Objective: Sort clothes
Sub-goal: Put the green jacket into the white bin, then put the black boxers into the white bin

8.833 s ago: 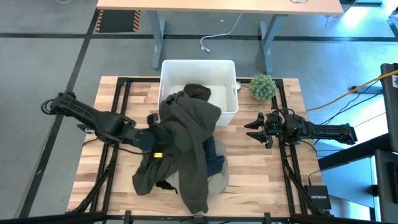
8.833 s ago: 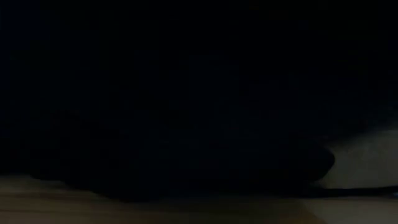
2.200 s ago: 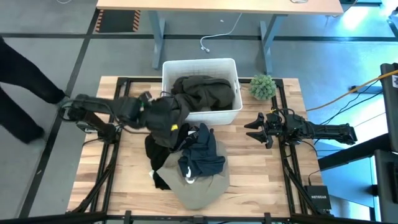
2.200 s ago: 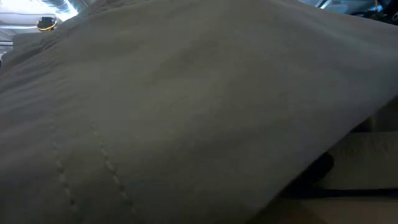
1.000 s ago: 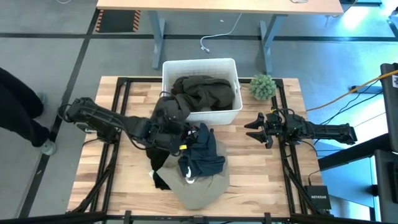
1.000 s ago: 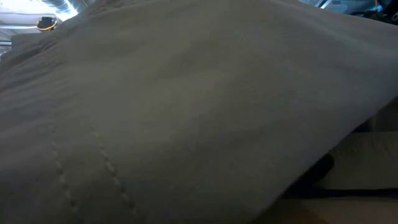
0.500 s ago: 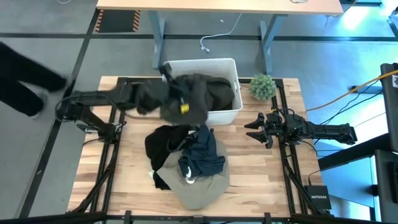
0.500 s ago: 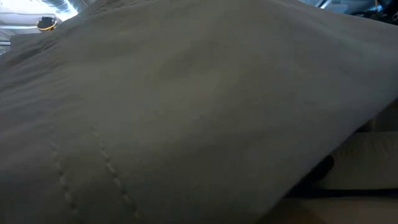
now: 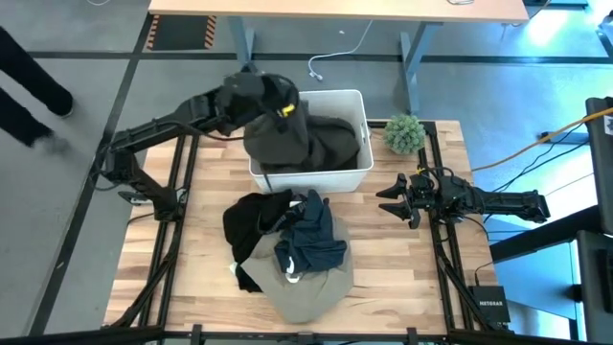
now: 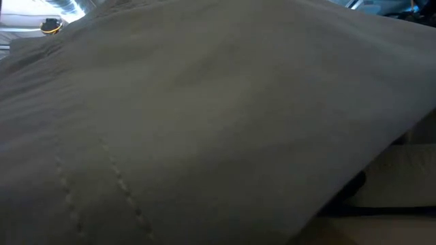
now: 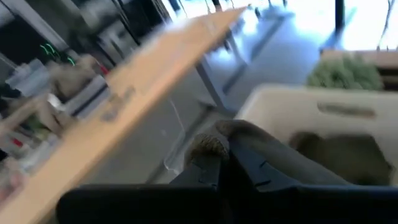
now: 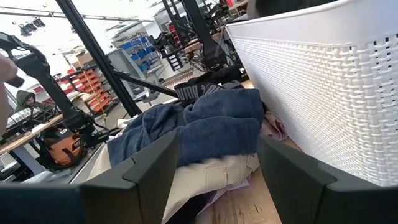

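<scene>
Dark olive fabric hangs from my left gripper (image 9: 251, 93), which is clamped on a bunch of the olive garment (image 9: 278, 139) above the far left corner of the white bin (image 9: 356, 174). The cloth drapes from my fingers down over the bin's left side, and more olive fabric lies inside the bin to its right. In my left wrist view the same garment (image 11: 267, 155) is pinched between my dark fingers (image 11: 208, 168), with the bin's rim (image 11: 292, 102) just beyond.

The rest of the clothes lie in a heap on the wooden table (image 9: 402, 268) just in front of the bin: a black garment (image 9: 251, 218) at the left, a dark blue garment (image 9: 311, 240) beside it, and a khaki garment (image 9: 311, 292) under both, spreading toward the near edge. The khaki cloth (image 10: 204, 122) fills nearly all of the low view.

My right gripper (image 9: 385, 199) rests low over the table to the right of the heap, its fingers spread wide and holding nothing. A small green plant (image 9: 404, 133) stands beside the bin's right far corner.
</scene>
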Robot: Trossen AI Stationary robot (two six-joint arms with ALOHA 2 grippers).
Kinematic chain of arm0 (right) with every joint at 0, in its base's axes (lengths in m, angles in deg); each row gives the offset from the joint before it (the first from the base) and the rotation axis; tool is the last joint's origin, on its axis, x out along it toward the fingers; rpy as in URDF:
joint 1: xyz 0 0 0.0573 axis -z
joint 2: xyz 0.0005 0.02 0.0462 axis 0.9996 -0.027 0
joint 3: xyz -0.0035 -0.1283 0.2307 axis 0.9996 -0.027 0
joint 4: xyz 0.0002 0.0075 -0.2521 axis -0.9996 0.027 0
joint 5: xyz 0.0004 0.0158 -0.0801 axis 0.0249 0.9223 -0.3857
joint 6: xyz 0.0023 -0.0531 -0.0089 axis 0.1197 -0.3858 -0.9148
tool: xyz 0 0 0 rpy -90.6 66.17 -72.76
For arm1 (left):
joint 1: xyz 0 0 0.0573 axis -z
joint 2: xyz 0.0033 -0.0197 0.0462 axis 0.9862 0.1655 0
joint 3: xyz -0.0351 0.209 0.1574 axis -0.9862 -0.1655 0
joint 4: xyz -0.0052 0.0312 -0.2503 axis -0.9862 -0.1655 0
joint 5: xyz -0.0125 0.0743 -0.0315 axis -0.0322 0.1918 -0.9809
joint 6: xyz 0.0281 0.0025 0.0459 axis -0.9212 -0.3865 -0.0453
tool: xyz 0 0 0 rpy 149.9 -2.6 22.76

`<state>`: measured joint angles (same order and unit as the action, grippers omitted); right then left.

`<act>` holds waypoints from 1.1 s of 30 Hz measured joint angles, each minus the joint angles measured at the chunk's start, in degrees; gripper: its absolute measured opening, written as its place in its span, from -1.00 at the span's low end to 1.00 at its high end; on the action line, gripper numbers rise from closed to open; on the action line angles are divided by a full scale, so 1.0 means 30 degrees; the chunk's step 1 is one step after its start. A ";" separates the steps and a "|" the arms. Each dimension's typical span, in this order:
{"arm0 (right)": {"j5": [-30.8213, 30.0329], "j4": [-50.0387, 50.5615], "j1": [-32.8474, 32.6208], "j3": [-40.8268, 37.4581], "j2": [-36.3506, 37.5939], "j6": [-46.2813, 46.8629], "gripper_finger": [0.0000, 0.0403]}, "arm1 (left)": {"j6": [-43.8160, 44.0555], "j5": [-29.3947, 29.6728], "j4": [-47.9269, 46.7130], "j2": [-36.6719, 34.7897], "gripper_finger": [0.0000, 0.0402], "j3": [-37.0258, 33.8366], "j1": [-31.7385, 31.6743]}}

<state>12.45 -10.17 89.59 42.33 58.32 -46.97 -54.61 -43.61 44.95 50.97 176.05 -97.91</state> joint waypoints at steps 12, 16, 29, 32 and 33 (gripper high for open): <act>-0.0007 0.0004 -0.0003 -0.0002 -0.0001 0.0000 0.18 | 0.3899 -0.4059 -0.7615 0.1849 -0.39 -0.0022 -0.0034; -0.0003 0.0012 -0.0003 -0.0002 -0.0001 0.0000 0.18 | 0.4382 -0.4002 -0.9689 0.1828 -0.15 0.0931 0.0224; 0.0000 0.0004 0.0001 -0.0005 -0.0001 0.0000 0.18 | 0.8203 -0.2405 -1.0869 -0.1889 -0.04 0.1713 0.5310; -0.0002 0.0004 -0.0002 0.0001 0.0001 0.0000 0.18 | 0.9320 -0.1372 -1.0792 -0.2679 -0.09 0.0029 0.7685; -0.0004 0.0004 0.0004 -0.0002 -0.0001 0.0000 0.18 | 0.9825 -0.0912 -1.0743 -0.2899 -0.10 -0.0631 0.8522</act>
<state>12.44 -10.16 89.60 42.32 58.32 -46.97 -25.14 -46.35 12.72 42.28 174.15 -72.34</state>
